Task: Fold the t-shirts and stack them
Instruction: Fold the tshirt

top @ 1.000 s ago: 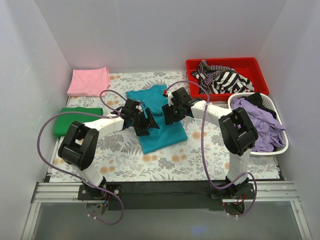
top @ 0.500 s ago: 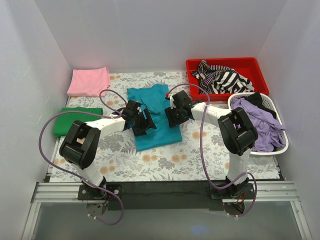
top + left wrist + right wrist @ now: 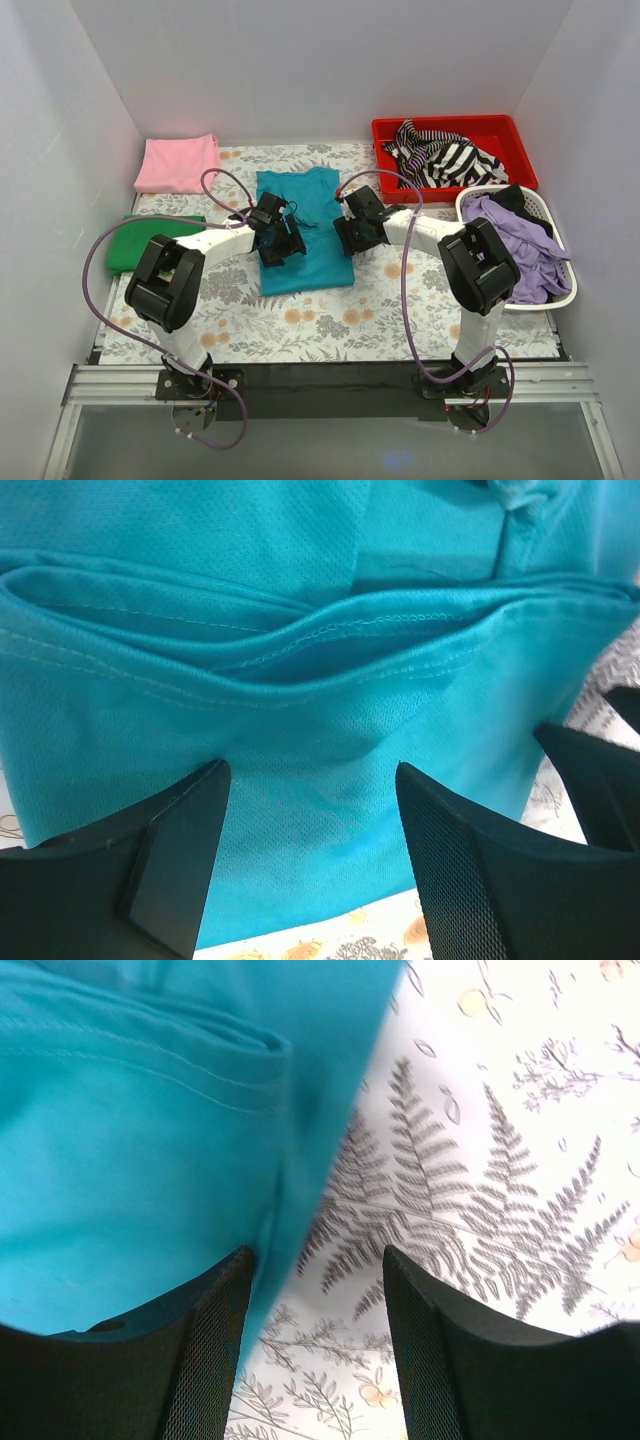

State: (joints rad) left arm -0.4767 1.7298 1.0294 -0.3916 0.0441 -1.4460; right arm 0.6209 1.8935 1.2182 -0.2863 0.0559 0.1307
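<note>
The teal t-shirt has gone from lying askew, its near corner trailing toward 5 o'clock, to a squarer shape pulled in toward the middle of the tabletop. Both arms have moved down and slightly apart. The left gripper sits at the shirt's 9 o'clock edge and the right gripper at its 3 o'clock edge.

From overhead I cannot see how the jaws stand, but the wrist cameras show it. The left gripper's jaws are apart with teal cloth below them, and stitched hems lie in layered folds beyond. The right gripper's jaws are also apart, straddling the shirt's edge, one finger over cloth and the other over bare tabletop. Neither one pinches anything.

Only the overhead view shows the rest. A pink t-shirt lies folded at 11 o'clock and a green t-shirt at 9 o'clock. A red tray of striped cloth sits at 1 o'clock, and a white basket of purple cloth at 3 o'clock. The tabletop has a fern-and-flower print, and plain white walls close it in on three sides.
</note>
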